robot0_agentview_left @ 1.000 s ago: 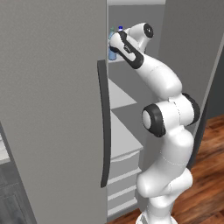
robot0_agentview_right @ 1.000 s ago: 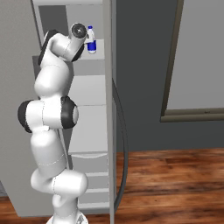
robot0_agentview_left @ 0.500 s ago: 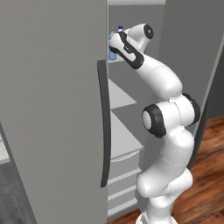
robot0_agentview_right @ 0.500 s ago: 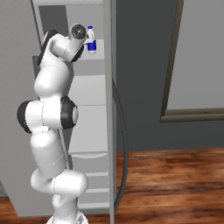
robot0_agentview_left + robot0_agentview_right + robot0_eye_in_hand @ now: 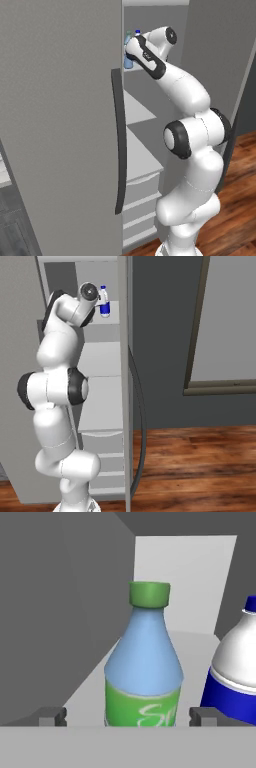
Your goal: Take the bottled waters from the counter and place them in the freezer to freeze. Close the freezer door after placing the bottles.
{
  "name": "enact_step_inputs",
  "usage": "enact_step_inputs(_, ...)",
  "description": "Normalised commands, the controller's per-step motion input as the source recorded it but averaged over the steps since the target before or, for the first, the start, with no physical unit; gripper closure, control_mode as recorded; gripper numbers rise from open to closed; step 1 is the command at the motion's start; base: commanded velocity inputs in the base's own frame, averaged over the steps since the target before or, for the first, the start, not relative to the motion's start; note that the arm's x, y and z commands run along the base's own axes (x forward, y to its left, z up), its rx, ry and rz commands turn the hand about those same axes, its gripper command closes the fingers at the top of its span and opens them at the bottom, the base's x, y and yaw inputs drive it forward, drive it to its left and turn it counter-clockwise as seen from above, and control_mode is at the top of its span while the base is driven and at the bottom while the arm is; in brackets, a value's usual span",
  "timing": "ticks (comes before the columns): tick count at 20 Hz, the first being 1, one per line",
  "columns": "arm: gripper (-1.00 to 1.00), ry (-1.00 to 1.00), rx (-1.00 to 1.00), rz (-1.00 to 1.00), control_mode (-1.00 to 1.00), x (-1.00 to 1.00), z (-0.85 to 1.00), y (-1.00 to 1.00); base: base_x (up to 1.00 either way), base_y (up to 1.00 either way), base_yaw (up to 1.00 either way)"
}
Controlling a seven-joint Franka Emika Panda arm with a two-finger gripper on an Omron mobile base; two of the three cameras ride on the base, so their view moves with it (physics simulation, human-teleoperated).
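Two bottled waters stand upright side by side on an upper shelf (image 5: pixel 107 318) of the freezer. In the hand view the green-capped, green-labelled bottle (image 5: pixel 145 662) is dead centre, and my gripper (image 5: pixel 127 717) is open around it, each fingertip (image 5: pixel 52 717) a little clear of its sides. The blue-labelled bottle (image 5: pixel 232 672) stands just to its right, also seen past my hand (image 5: pixel 104 302). From the left base view the bottles (image 5: pixel 128 52) peek out behind the wrist. The freezer door (image 5: pixel 60 125) stands open at the left.
The door's long dark bar handle (image 5: pixel 119 150) runs close to my arm. Lower pale shelves (image 5: pixel 142 157) and white drawers (image 5: pixel 142 197) sit below. A sliver of white counter (image 5: pixel 3 172) shows past the door. Wood floor (image 5: pixel 200 466) lies to the right.
The jaws have opened and let go of the green-capped bottle, which now stands on the shelf. The arm has hardly moved.
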Motion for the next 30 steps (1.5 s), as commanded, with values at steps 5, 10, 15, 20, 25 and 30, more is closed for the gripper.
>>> enact_step_inputs(5,-1.00,-0.05,0.00,0.00,-1.00,-0.55,0.03,0.00,0.00,0.00,0.00)
enact_step_inputs(10,-1.00,-0.01,0.00,-0.02,-1.00,-0.89,0.00,0.00,0.00,0.00,0.00)
enact_step_inputs(15,-1.00,0.00,0.02,-0.07,-1.00,-1.00,0.05,0.00,0.00,0.00,0.00)
enact_step_inputs(20,-1.00,0.00,0.06,-0.11,-1.00,-1.00,0.06,0.00,0.00,0.00,0.00)
enact_step_inputs(25,-1.00,0.04,0.10,-0.13,-1.00,-1.00,0.01,0.00,0.00,0.00,0.00)
enact_step_inputs(30,-1.00,0.19,0.07,-0.16,-1.00,-1.00,0.00,0.00,0.00,0.00,0.00)
